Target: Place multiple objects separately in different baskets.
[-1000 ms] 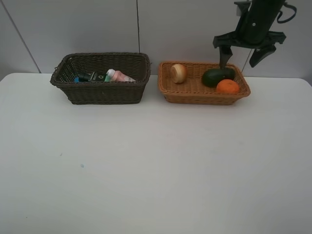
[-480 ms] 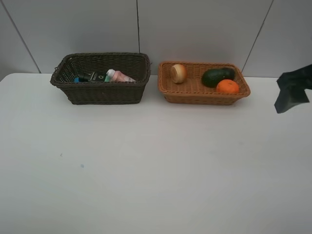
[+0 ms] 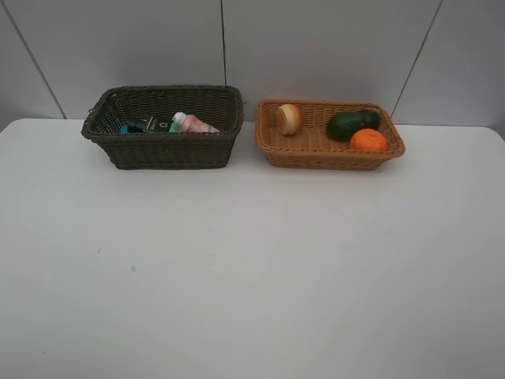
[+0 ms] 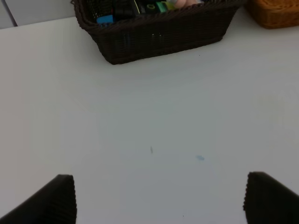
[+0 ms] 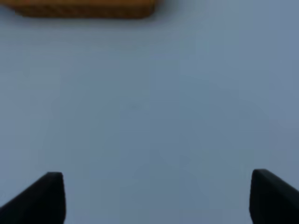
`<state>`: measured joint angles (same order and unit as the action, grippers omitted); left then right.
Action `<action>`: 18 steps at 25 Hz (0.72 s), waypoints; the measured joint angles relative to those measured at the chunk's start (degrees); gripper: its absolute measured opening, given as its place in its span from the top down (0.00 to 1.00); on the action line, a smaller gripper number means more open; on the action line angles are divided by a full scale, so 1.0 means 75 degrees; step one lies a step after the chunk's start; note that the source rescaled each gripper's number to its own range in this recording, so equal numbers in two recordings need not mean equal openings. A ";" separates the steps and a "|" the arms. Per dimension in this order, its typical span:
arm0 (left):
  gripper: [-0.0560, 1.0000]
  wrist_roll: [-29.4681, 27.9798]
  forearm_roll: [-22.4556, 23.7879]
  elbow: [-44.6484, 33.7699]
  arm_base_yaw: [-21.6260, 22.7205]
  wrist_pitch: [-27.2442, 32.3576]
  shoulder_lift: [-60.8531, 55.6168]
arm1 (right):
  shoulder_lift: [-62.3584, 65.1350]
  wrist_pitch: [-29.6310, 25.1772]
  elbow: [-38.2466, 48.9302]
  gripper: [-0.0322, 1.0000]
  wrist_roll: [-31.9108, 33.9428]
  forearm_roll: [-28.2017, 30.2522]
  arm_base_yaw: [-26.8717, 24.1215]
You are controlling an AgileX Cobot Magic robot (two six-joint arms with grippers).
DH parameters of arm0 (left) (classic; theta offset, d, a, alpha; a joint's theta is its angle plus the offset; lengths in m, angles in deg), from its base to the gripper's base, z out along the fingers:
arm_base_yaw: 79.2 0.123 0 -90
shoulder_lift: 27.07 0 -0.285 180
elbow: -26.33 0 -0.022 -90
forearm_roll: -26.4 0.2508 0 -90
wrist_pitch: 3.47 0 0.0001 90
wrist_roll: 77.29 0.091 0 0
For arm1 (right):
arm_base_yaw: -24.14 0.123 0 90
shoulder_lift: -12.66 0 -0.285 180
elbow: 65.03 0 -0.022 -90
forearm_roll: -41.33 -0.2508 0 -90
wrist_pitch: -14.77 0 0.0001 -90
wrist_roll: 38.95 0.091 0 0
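Both grippers, left (image 4: 159,198) and right (image 5: 158,196), wide apart, empty.

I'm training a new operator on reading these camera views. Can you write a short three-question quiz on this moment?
1. True or false: the orange lies in the dark brown basket.
2. Which sits beside the orange in the light tan basket? A) avocado B) pink bottle C) green bottle
3. Fill in: both the left gripper and the right gripper are ____ and hold nothing.

Key: 1 false; 2 A; 3 open.
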<state>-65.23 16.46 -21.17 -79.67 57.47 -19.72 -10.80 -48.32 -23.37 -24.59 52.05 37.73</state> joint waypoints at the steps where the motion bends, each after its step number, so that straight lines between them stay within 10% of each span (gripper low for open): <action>1: 0.11 0.0000 0.0000 0.0000 0.0000 0.0000 0.0000 | 0.0363 0.0023 0.0022 0.00 0.0000 0.0000 0.0000; 18: 0.11 0.0000 0.0000 0.0000 0.0000 0.0000 0.0000 | 0.2117 0.0247 0.0784 0.00 -0.1029 -0.0273 0.0009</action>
<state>-65.23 16.46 -21.17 -79.67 57.47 -19.72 5.08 -46.46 -17.50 -32.31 50.00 37.80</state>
